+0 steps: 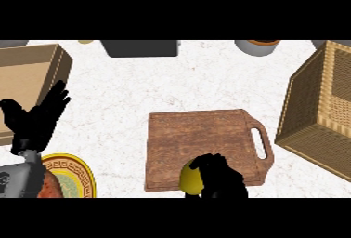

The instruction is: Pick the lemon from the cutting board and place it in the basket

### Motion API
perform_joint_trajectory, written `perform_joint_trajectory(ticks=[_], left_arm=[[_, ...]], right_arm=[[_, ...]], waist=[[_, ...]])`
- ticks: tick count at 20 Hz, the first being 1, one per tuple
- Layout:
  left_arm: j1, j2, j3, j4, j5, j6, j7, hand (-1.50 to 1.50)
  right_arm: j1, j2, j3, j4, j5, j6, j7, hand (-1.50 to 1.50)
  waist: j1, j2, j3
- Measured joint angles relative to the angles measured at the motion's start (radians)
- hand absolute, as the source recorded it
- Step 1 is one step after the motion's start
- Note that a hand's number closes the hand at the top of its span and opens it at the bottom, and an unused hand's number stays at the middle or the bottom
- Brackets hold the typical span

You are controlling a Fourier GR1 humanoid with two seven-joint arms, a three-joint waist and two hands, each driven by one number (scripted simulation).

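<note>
Wicker basket [322, 111]: far right, cut off by the edge.
Cutting board [205, 144]: centre, handle toward the basket.
Left hand [34, 116]: resting at left, fingers straight, up.
Right hand [221, 175]: near edge of board, fingers curled round the lemon's right side, the nearer hand.
Lemon [191, 178]: on the board's near edge, long axis near-to-far, partly hidden; basket lies far-right.

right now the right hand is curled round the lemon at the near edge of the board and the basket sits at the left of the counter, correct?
Not quite. The basket sits at the right of the counter, not the left, as the head view shows. The rest holds: the right hand is curled round the lemon at the near edge of the board.
</note>
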Motion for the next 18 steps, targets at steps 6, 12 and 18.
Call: perform_joint_trajectory(ticks=[6, 12, 18], left_arm=[[0.002, 0.003, 0.004, 0.003, 0.002, -0.002, -0.004, 0.0], [-0.009, 0.004, 0.004, 0.003, 0.001, -0.002, 0.0, 0.0], [-0.005, 0.003, 0.003, 0.0, 0.002, -0.006, -0.004, 0.0]], right_arm=[[0.03, 0.02, -0.047, -0.023, 0.112, 0.036, 0.052, 1.5], [0.063, 0.045, -0.107, -0.039, 0.168, 0.055, 0.06, 1.5], [-0.006, 0.007, -0.374, -0.31, -0.134, 0.174, 0.024, 1.5]], waist=[[-0.002, 0.005, 0.0], [-0.001, 0.009, 0.001], [0.009, 0.011, 0.002]])
